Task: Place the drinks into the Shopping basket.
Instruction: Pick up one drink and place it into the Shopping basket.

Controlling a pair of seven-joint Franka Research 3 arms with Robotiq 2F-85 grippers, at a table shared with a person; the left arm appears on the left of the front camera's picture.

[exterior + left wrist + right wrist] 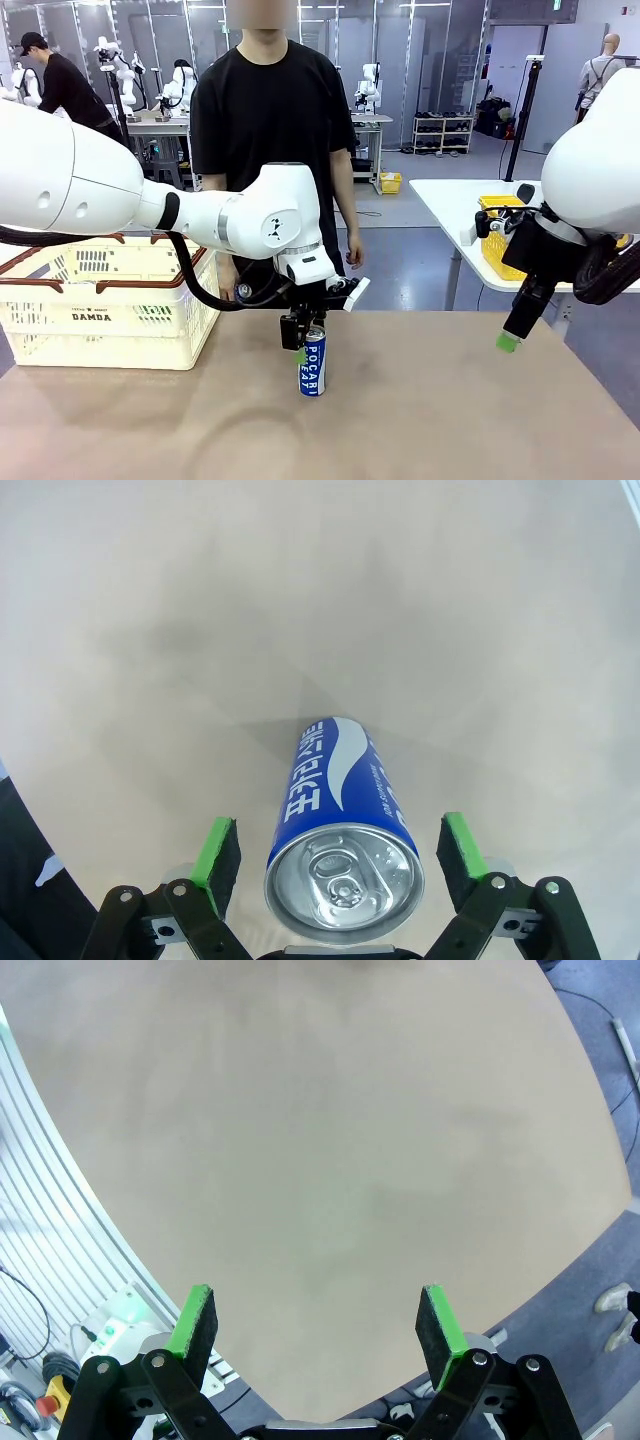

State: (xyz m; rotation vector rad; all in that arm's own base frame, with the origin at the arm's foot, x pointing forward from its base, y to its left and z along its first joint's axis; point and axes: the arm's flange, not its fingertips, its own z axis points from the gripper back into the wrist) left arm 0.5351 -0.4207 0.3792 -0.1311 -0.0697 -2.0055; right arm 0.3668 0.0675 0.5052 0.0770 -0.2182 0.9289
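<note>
One drink, a blue can with white "Pocari Sweat" lettering, stands upright at the middle of the tan table. My left gripper reaches down over its top. In the left wrist view the can sits between the green pads, with a narrow gap on each side, so the gripper is open around it and not touching. The cream Shopping basket, brown-rimmed and marked "DAMDA", stands at the table's left. My right gripper hangs open over the table's right edge, and between its fingers there is just bare tabletop.
A person in a black shirt stands at the far side of the table, hands down. A yellow mesh basket sits on a white table at the back right. Bare tabletop spreads around the can.
</note>
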